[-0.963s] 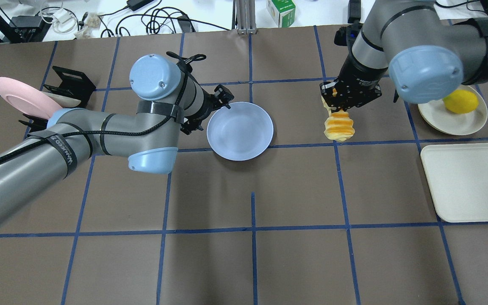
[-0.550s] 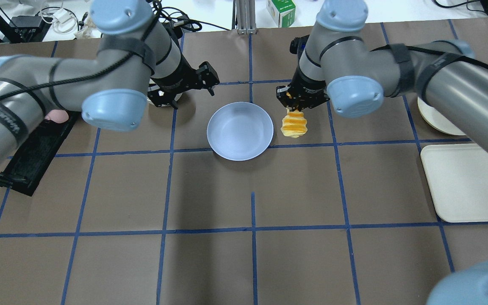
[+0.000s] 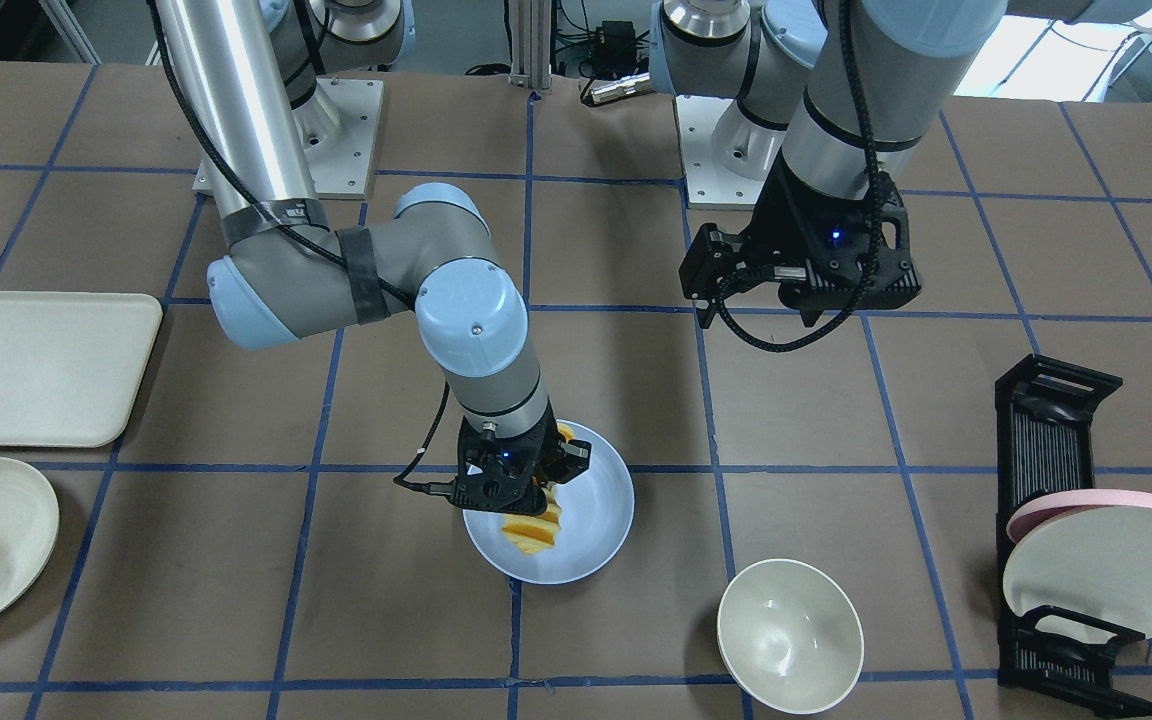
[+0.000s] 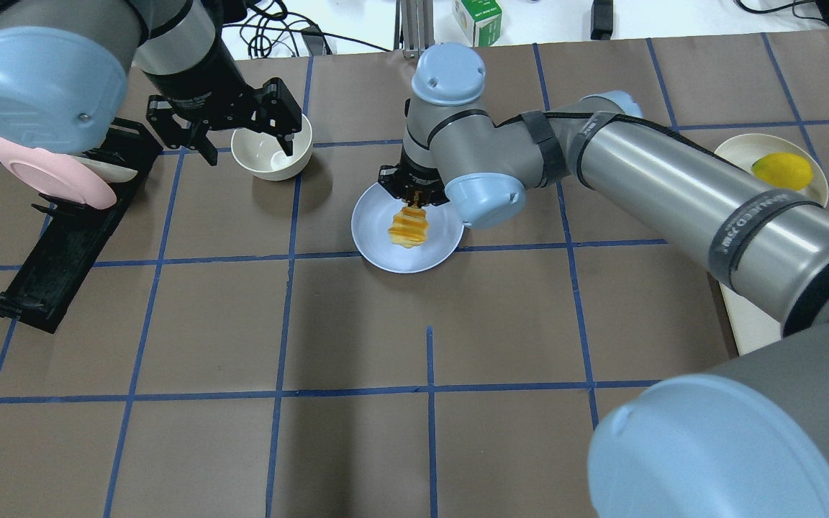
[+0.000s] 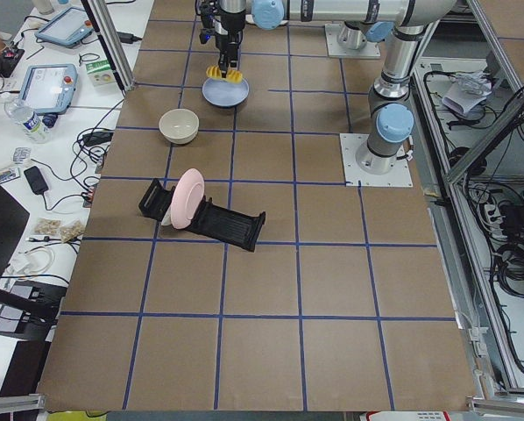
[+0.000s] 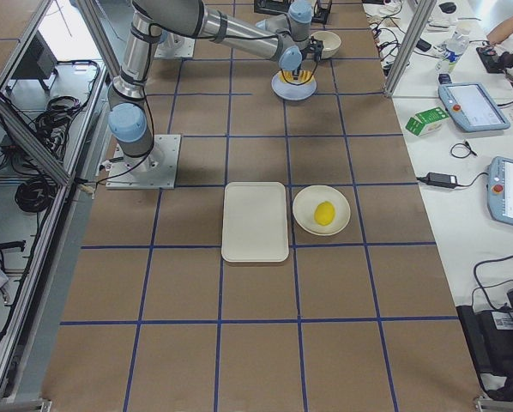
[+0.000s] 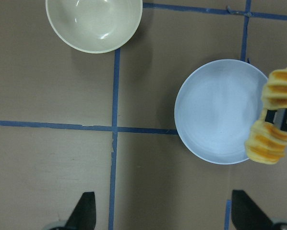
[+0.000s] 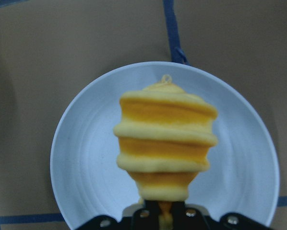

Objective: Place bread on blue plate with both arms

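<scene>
Over the blue plate (image 4: pixel 378 244), right gripper (image 4: pixel 414 196) clamping bread (image 4: pixel 408 226); left gripper (image 7: pixel 166 213) splayed, empty; strap (image 4: pixel 745 230) perhaps WANEEDZ

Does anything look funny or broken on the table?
Nothing is broken or spilled. Only the bread looks funny: the right end effector pinches it around its middle, so it sticks out over the blue plate instead of lying flat.
</scene>
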